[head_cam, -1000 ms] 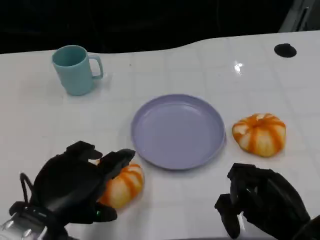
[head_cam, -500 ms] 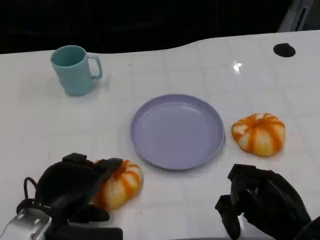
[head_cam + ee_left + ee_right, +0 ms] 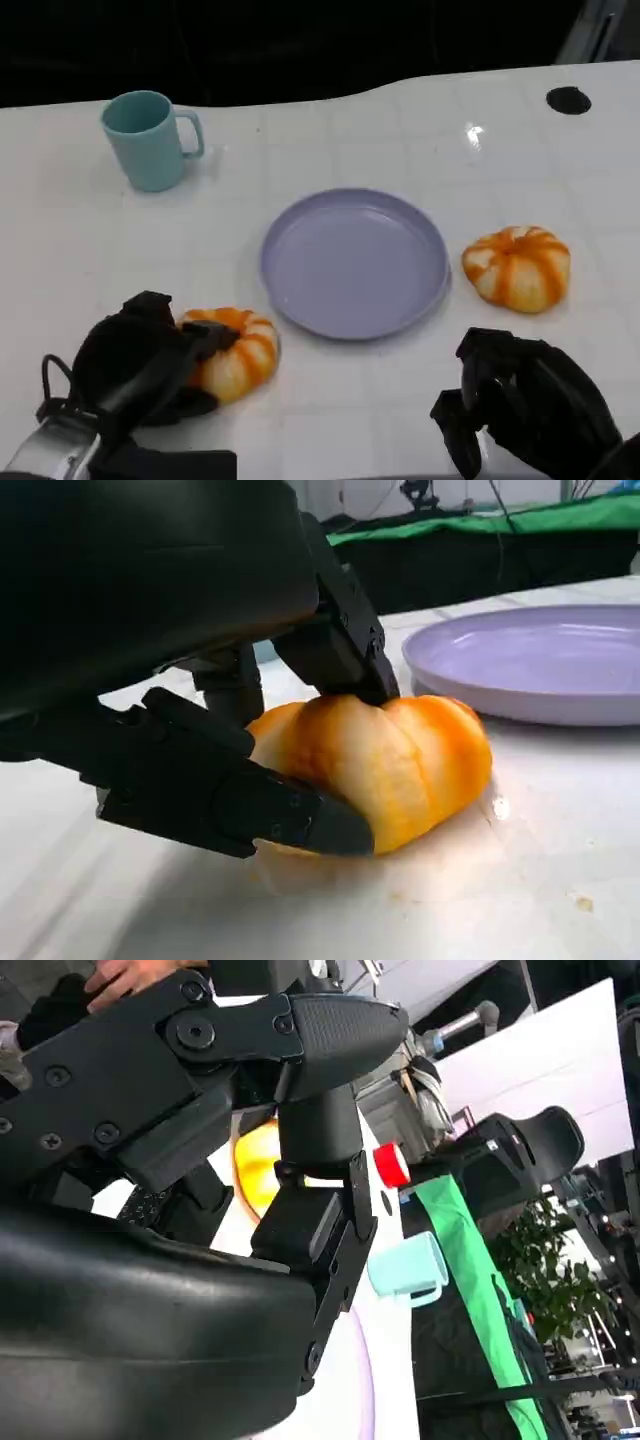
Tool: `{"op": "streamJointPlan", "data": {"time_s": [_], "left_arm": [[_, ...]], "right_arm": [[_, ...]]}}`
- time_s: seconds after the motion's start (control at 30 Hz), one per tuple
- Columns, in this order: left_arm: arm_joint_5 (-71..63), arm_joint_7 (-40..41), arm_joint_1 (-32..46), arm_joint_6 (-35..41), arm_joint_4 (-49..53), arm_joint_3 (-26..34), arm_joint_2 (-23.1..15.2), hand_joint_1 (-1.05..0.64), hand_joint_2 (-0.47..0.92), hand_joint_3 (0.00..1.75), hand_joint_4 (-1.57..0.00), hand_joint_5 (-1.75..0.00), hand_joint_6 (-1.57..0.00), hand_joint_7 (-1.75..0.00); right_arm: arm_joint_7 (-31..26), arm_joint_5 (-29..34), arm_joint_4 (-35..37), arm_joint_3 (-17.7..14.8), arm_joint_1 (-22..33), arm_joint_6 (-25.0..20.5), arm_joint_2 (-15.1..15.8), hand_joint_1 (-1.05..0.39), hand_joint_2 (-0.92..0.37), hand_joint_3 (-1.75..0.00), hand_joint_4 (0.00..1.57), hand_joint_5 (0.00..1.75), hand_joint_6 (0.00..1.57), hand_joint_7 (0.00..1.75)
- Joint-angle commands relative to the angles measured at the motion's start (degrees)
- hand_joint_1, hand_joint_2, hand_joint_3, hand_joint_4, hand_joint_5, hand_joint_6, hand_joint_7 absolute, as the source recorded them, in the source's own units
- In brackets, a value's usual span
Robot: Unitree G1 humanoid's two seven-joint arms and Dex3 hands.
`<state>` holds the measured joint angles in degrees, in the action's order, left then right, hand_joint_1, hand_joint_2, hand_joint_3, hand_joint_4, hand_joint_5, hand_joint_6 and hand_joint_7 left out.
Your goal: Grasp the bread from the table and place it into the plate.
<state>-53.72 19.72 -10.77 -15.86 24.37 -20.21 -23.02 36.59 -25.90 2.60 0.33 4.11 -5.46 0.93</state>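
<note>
We see the round orange-and-white striped bread roll (image 3: 232, 350) lying on the white bench (image 3: 330, 140) at the near left, just beside the near-left rim of the round lavender plate (image 3: 355, 262) but apart from it. It is a plump, ribbed loaf, shaped rather like a small pumpkin, with golden orange bands running over paler creamy flesh; in the left wrist view its glossy crust (image 3: 385, 765) sits flat on the bench surface. Our left hand (image 3: 140, 365) wraps it from the left side: one black finger (image 3: 340, 640) presses on the top of the loaf and another (image 3: 240, 805) lies along its lower flank, so the hand grips the bread while it rests on the bench.

A second loaf of the same orange-striped kind (image 3: 517, 267) lies to the right of the plate, close to its rim without touching. Our right hand (image 3: 525, 410) sits at the near right, nearer than that loaf, fingers curled in; it seems to hold nothing, though the wrist view (image 3: 300, 1160) is too crowded to be sure.

A teal ceramic mug (image 3: 150, 140) stands upright at the far left, handle to the right. A small black round mark (image 3: 568, 99) sits at the far right.
</note>
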Motion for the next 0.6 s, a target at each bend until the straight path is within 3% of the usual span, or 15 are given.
{"op": "streamJointPlan", "data": {"time_s": [0.03, 0.07, 0.13, 0.3, 0.47, 0.6], "left_arm": [[-1.4, 0.9, -0.7, 1.5, 1.4, -1.8, -2.2, -0.27, 0.78, 0.72, -0.84, -1.75, -0.86, -1.17], [-1.3, 1.3, -0.8, 1.5, 1.6, -1.9, -2.3, -0.26, 0.77, 0.74, -0.85, -1.75, -0.82, -1.33], [-1.4, 1.9, -1.0, 2.0, 1.8, -2.3, -2.3, -0.26, 0.76, 0.75, -0.85, -1.75, -0.77, -1.46], [-1.9, 6.1, -1.1, 3.4, 2.1, -2.5, -2.0, -0.29, 0.75, 0.75, -0.83, -1.75, -0.75, -1.42], [-1.1, 9.0, 1.0, 6.9, -3.3, -0.7, -1.4, -0.26, 0.69, 0.75, -0.8, -1.75, -0.61, -1.72], [0.4, 5.7, 3.0, 10.5, -10.1, 1.1, -1.1, -0.24, 0.71, 0.78, -0.77, -1.75, -0.58, -1.74]], "right_arm": [[0.2, -0.9, -0.8, -0.6, 0.0, -0.4, 0.7, -0.93, -0.65, -0.5, 1.21, 1.55, 1.05, 1.38], [0.1, -0.9, -0.8, -0.7, 0.0, -0.2, 0.7, -0.93, -0.65, -0.5, 1.21, 1.55, 1.05, 1.38], [0.2, -0.7, -0.7, -0.7, 0.1, 0.0, 0.7, -0.93, -0.66, -0.5, 1.21, 1.55, 1.05, 1.39], [0.0, -0.7, -1.1, -0.6, 0.2, -0.4, 0.9, -0.93, -0.66, -0.5, 1.2, 1.56, 1.04, 1.4], [-0.1, -0.6, -0.9, -0.6, 0.1, -0.2, 0.8, -0.92, -0.66, -0.52, 1.21, 1.56, 1.04, 1.39], [-0.1, -0.6, -0.6, -0.7, -0.2, -0.4, 0.8, -0.93, -0.65, -0.53, 1.21, 1.56, 1.04, 1.39]]}}
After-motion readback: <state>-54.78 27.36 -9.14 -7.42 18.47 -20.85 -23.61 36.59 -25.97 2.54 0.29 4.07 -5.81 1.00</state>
